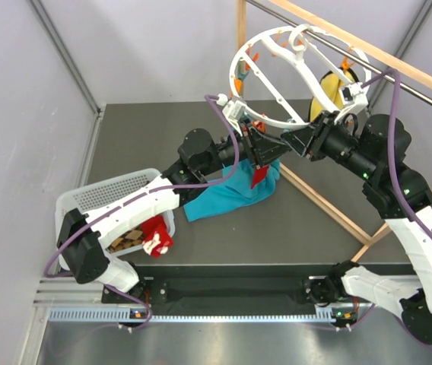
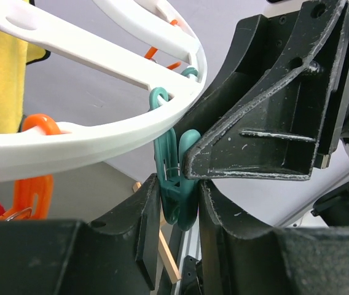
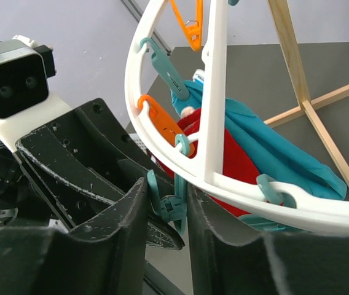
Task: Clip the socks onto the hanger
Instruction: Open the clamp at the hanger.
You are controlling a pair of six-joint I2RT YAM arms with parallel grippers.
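The white ring hanger (image 1: 255, 47) hangs from the wooden rail and also shows in the left wrist view (image 2: 88, 138) and the right wrist view (image 3: 214, 110). My left gripper (image 1: 252, 144) is closed around the lower end of a teal clip (image 2: 177, 187) on the rim. My right gripper (image 1: 287, 135) is opening, and the same teal clip (image 3: 177, 206) sits between its fingers (image 2: 266, 132). A red sock (image 1: 259, 176) hangs below the rim near an orange clip (image 3: 159, 120). Another red sock (image 1: 157, 237) and checkered socks (image 1: 128, 240) lie in the basket.
The white mesh basket (image 1: 113, 194) stands at the left front. A long teal cloth (image 1: 227, 199) hangs down to the table. A yellow cloth (image 1: 330, 90) hangs behind the hanger. The wooden rail frame (image 1: 338, 38) has a foot bar (image 1: 322, 201) on the table.
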